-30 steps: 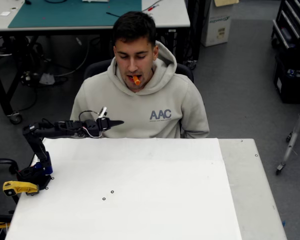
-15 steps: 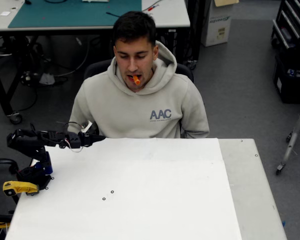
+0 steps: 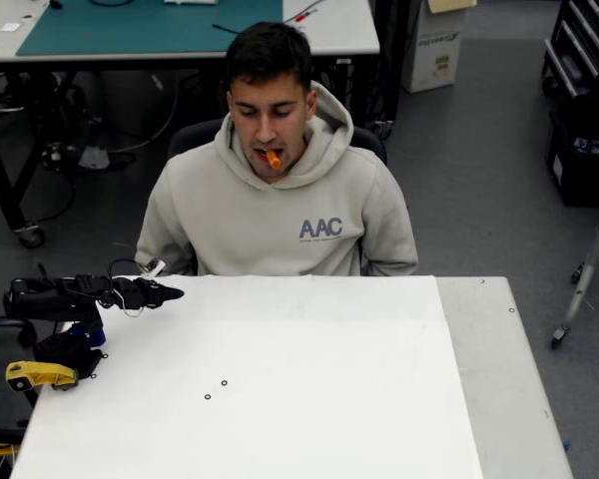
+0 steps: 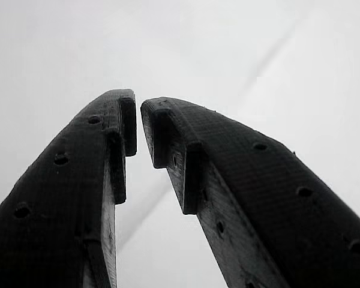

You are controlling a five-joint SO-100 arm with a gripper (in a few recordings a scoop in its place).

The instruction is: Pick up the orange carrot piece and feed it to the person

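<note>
Overhead view: orange carrot piece (image 3: 273,158) held between the lips of the seated person (image 3: 280,200) in a hoodie, behind the white table (image 3: 280,399). Black gripper (image 3: 170,294) lies low at the table's left edge, well apart from the carrot, below and left of it. Wrist view: gripper (image 4: 138,123) fingers nearly pressed together, tips almost touching, pinching nothing.

The orange carrot piece (image 3: 272,159) sticks out of the mouth of the person (image 3: 280,200), who sits at the white table's twelve o'clock edge in a grey-beige "AAC" hoodie.
</note>
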